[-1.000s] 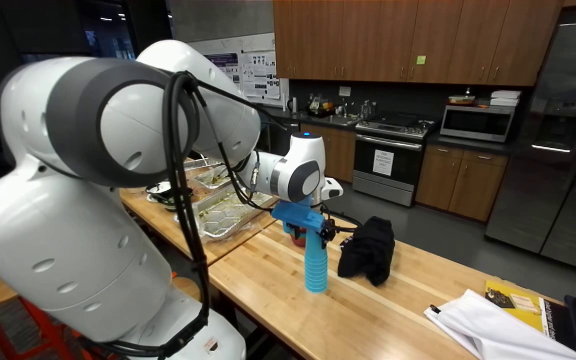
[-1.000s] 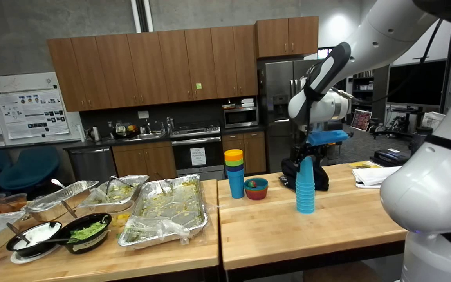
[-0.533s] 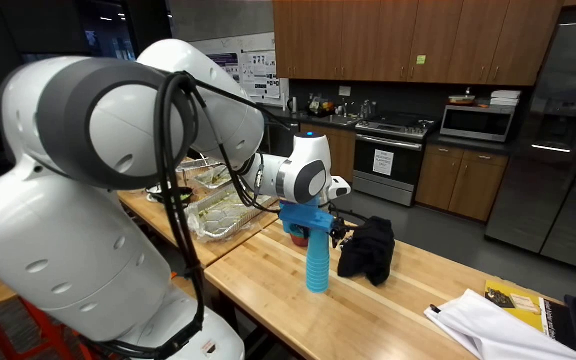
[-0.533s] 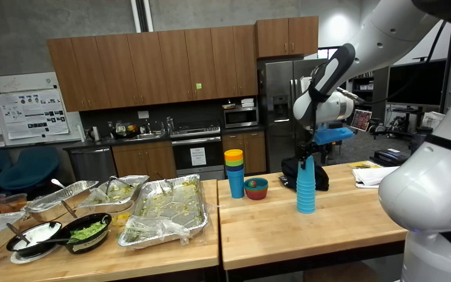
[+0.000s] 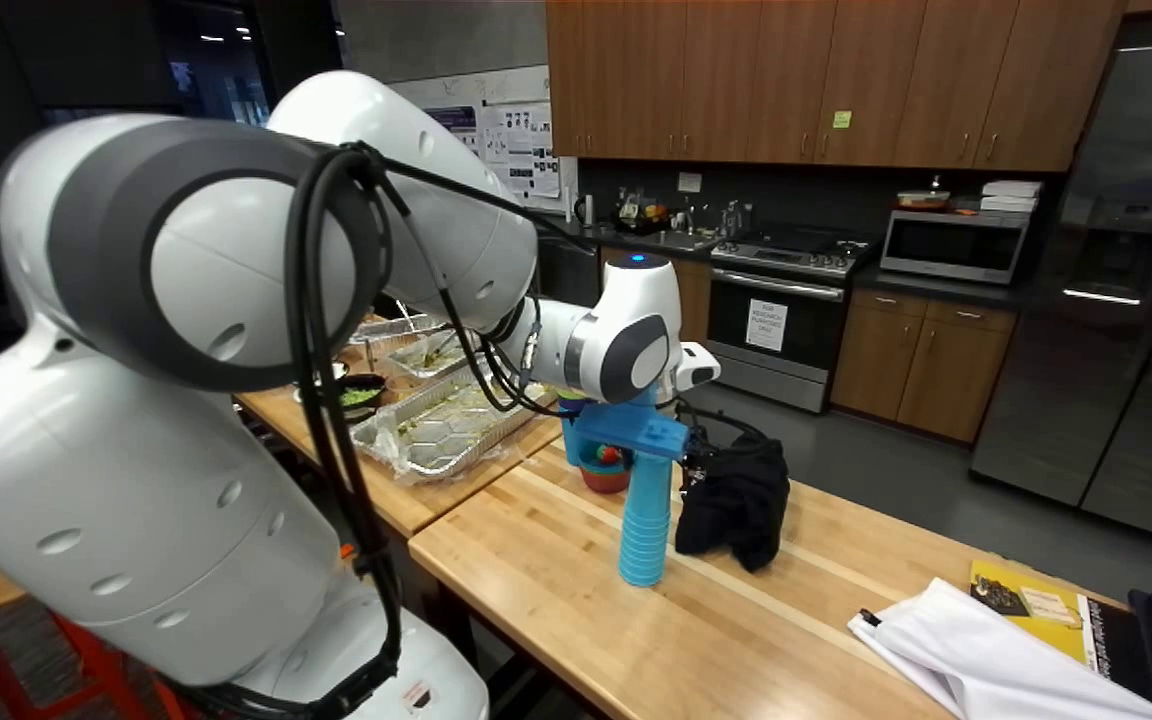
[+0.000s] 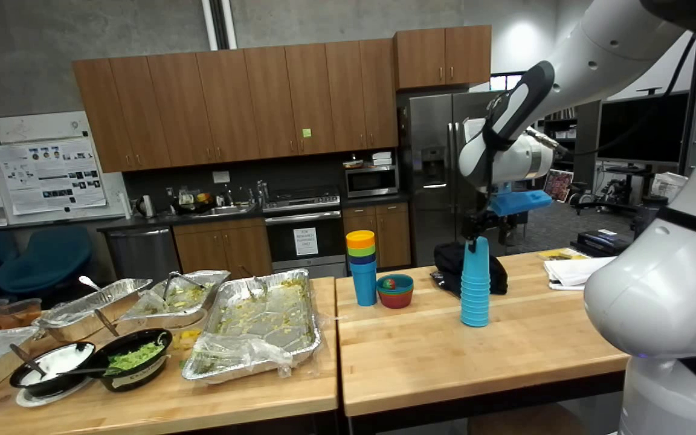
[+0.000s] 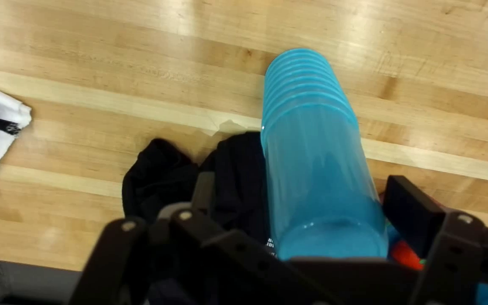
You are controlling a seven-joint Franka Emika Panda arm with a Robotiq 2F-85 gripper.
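While your black two-fingered gripper stands spread astride the rim-down stack of blue plastic cups on the light wooden table, centre that gripper so neither side nudges the cups.

There are two stacks of cups, two black bowls and two tables. Foil trays number three, perhaps four.

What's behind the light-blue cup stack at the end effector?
In an exterior view, bunched black cloth lies behind the cup stack, showing on both sides. From there, the stack covers the cloth's middle, so anything else directly behind is hidden.
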